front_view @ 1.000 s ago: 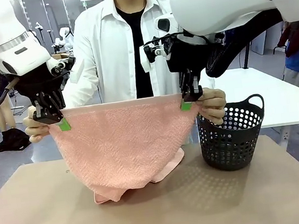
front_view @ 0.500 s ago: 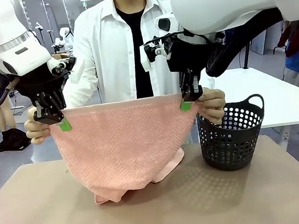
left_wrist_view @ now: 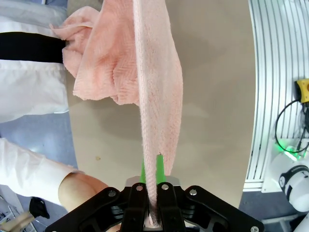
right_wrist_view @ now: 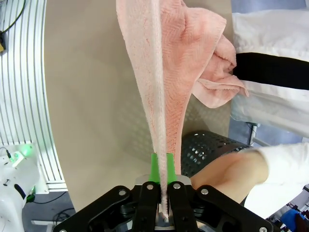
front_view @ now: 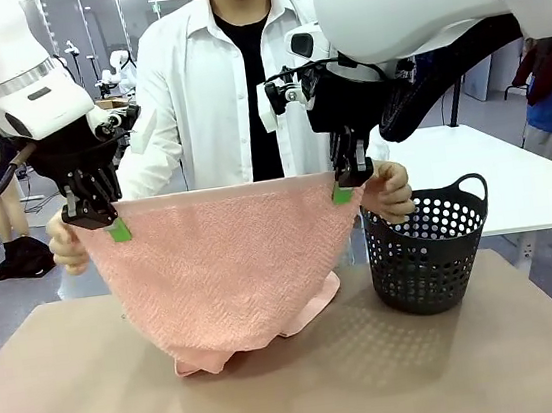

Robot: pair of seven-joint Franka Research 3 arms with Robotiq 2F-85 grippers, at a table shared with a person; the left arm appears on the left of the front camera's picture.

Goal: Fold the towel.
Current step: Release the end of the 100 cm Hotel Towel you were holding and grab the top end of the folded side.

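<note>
The salmon-pink towel (front_view: 223,268) hangs spread between both arms, its lower end bunched on the tan table (front_view: 77,392). My left gripper (front_view: 112,227) is shut on the towel's upper left corner, and my right gripper (front_view: 345,190) is shut on the upper right corner. In the left wrist view the towel (left_wrist_view: 157,96) runs edge-on out of the left gripper (left_wrist_view: 151,180), pinched between the green pads. The right wrist view shows the towel (right_wrist_view: 161,92) clamped in the right gripper (right_wrist_view: 160,166) the same way. The person's hands (front_view: 67,242) (front_view: 392,192) sit just outside the two corners.
A dark perforated plastic basket (front_view: 427,248) stands on the table to the right of the towel, below my right gripper. The person in a white coat (front_view: 232,91) stands at the far side. A white table (front_view: 514,177) lies behind the basket.
The person's hands have shifted slightly at the towel's corners. Both grippers and the towel have stayed where they were.
</note>
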